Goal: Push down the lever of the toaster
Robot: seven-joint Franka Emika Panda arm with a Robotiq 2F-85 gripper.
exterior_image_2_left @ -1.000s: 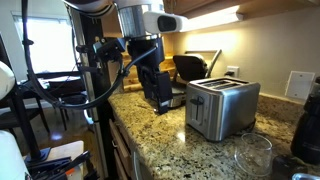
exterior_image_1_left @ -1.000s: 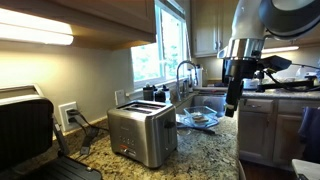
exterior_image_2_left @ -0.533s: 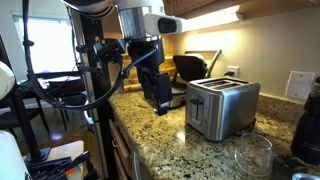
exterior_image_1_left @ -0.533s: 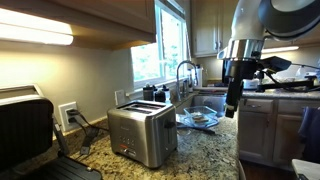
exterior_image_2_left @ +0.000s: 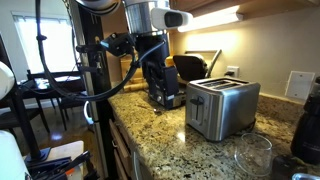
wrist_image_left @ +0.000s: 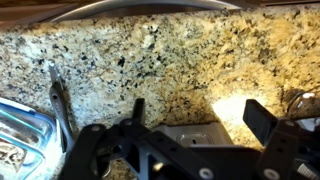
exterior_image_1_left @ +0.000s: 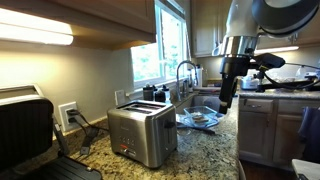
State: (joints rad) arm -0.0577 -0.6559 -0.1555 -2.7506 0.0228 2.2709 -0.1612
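Note:
The silver two-slot toaster [exterior_image_1_left: 142,135] stands on the speckled granite counter [exterior_image_1_left: 205,150] and shows in both exterior views [exterior_image_2_left: 222,108]. Its narrow end faces my gripper. My gripper [exterior_image_2_left: 165,97] hangs well above the counter, a short way off that end and not touching it. In an exterior view it [exterior_image_1_left: 228,100] is beyond the toaster, towards the sink. In the wrist view the fingers [wrist_image_left: 200,120] are spread wide and hold nothing. A silver-grey surface [wrist_image_left: 193,138] with a slot, apparently the toaster, shows between them.
A large black-and-silver appliance [exterior_image_1_left: 25,130] stands beside the toaster by a wall outlet [exterior_image_1_left: 68,115]. A faucet [exterior_image_1_left: 183,75] and a plate [exterior_image_1_left: 200,118] are near the sink. A glass bowl [exterior_image_2_left: 250,152] sits at the counter front. A metal utensil [wrist_image_left: 60,100] lies on the granite.
The arm has moved closer to the toaster's end, with the wrist turned a little. The toaster has not moved.

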